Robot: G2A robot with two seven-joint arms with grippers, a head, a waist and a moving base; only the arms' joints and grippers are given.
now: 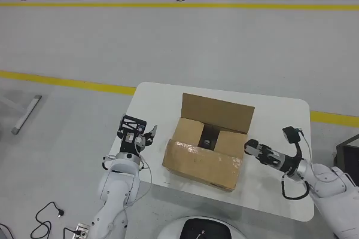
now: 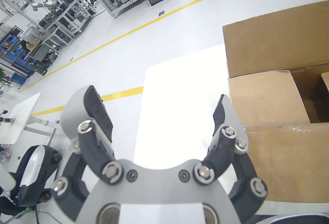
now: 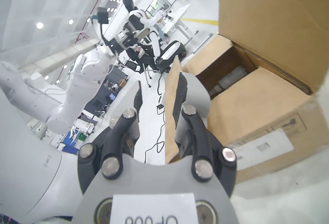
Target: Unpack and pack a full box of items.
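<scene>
A brown cardboard box [image 1: 200, 161] stands mid-table with its back flap [image 1: 218, 112] upright, two side flaps folded inward and the front flap [image 1: 197, 158] hanging outward. A round item [image 1: 206, 143] lies in the dark gap between the side flaps; pale containers [image 3: 231, 75] are visible inside. My left gripper [image 1: 142, 130] [image 2: 156, 96] hovers open over the table, left of the box [image 2: 270, 106] and apart from it. My right gripper [image 1: 249, 147] [image 3: 160, 83] sits at the box's right front corner, narrowly open, with the front flap's edge [image 3: 171, 106] between its fingers.
The white table [image 1: 275, 113] has bare surface on both sides of the box and behind it. Its left edge is close to my left gripper. A dark stand [image 1: 354, 156] is off the table's right side. Yellow lines [image 1: 60, 80] cross the floor.
</scene>
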